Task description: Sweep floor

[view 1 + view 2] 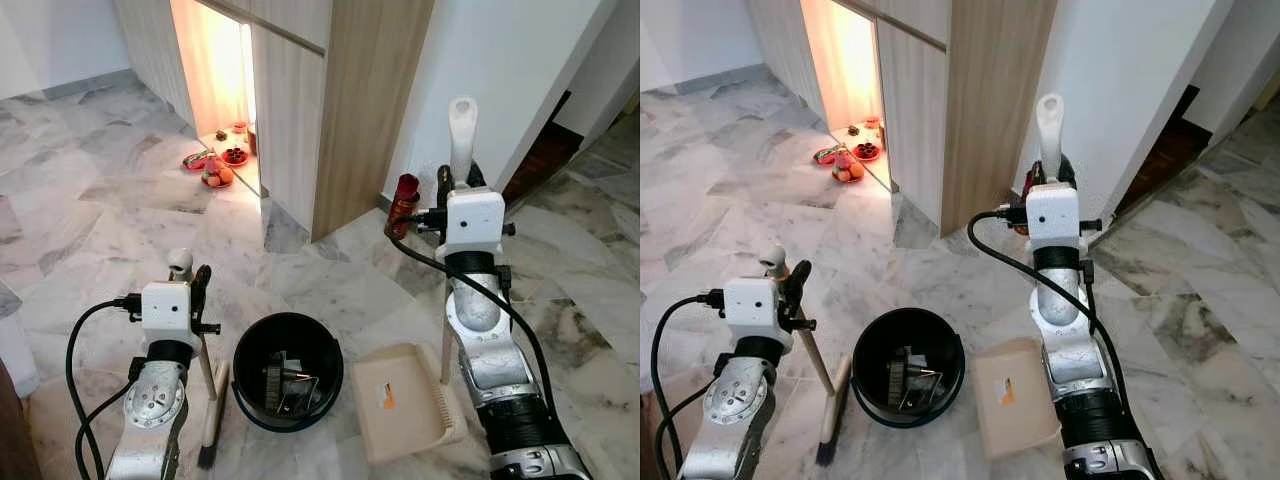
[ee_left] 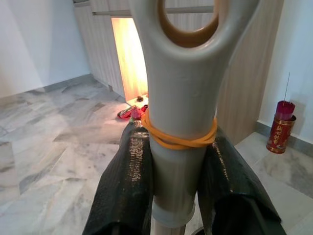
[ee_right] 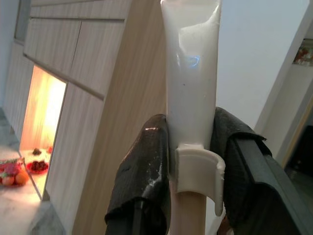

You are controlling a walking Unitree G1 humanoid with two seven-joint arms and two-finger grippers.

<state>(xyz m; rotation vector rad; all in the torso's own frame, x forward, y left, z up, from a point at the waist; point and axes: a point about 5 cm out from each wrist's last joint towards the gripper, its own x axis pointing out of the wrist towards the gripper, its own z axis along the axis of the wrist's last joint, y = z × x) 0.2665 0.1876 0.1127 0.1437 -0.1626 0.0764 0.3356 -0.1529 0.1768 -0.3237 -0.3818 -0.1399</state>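
My left gripper (image 1: 192, 280) is shut on the top of a broom handle (image 2: 181, 88), a grey grip with an orange rubber band around it. The broom (image 1: 209, 385) leans down to its dark brush on the marble floor beside my left arm. My right gripper (image 1: 458, 182) is shut on the white upright handle (image 3: 191, 73) of a beige dustpan (image 1: 400, 405). The pan lies flat on the floor to the right of a black bucket (image 1: 290, 330), which holds a brush and other small tools.
A wooden cabinet (image 1: 365, 110) stands ahead, with a lit niche holding red plates of fruit (image 1: 215, 168). A red incense holder (image 1: 404, 200) stands at the foot of the white wall. A dark doorway (image 1: 540, 150) lies to the right. Open marble floor stretches left.
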